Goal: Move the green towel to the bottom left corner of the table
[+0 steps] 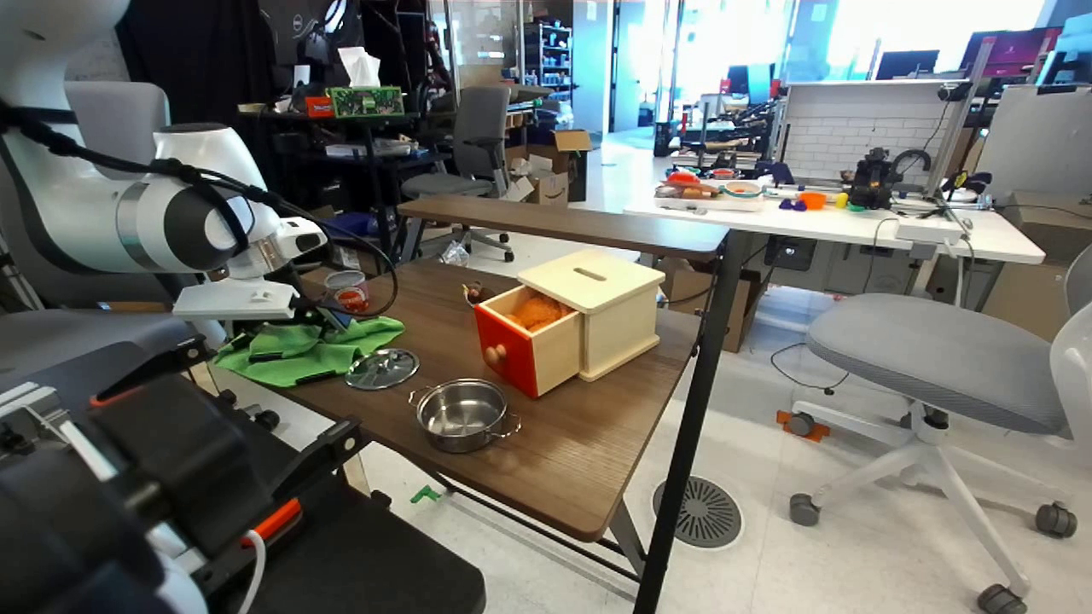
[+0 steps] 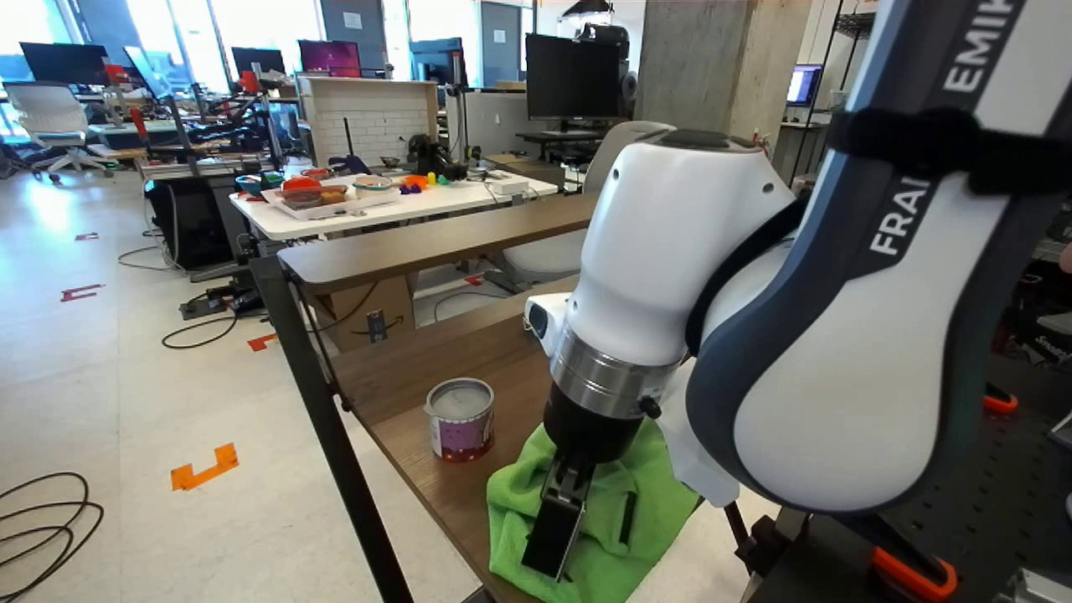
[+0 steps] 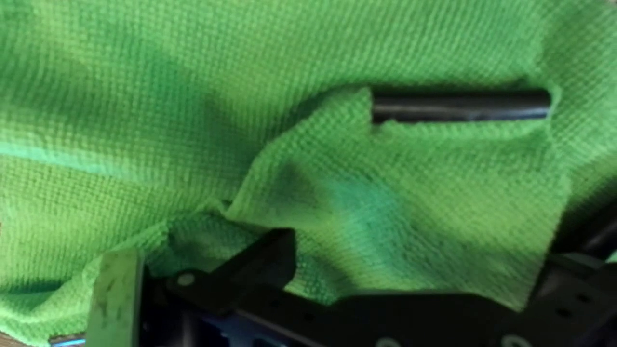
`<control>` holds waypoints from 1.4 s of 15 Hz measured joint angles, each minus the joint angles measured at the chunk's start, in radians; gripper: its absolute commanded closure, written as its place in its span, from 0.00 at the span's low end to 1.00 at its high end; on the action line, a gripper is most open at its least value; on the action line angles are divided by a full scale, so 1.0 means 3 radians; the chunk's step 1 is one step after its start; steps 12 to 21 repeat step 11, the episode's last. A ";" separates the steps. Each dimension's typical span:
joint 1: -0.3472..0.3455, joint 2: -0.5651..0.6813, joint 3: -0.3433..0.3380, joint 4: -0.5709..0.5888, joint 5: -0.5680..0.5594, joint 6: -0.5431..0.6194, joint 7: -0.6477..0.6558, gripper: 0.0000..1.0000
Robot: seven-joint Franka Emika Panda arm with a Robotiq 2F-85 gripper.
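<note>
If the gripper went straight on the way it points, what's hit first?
The towel, most likely: the gripper points down at it in both exterior views. Depth is unclear, so I can't tell whether they're touching.

towel [image 3: 308,178]: rough woven cloth | pot [image 1: 458,437]: glossy metal | box [image 1: 620,335]: smooth wood | table [image 1: 580,456]: wood-grained

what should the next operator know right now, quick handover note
Claw: open, down at the green towel, not gripping it.
Towel: rumpled, reaching the edge of the table, by the glass lid; a dark bar shows in a fold.
Done: towel lies at an edge, but which corner counts as bottom left isn't clear, so completion is unconfirmed.
Left: settle the corner, then probably grip and shift the towel, or lift away if it's already there.
</note>
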 measured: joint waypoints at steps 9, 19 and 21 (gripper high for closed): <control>-0.0112 -0.0711 0.0097 -0.0297 0.0053 0.0048 0.0109 0.00; -0.0103 -0.0845 0.0072 -0.0376 0.0086 0.0013 0.0124 0.00; -0.0103 -0.0845 0.0072 -0.0376 0.0086 0.0013 0.0124 0.00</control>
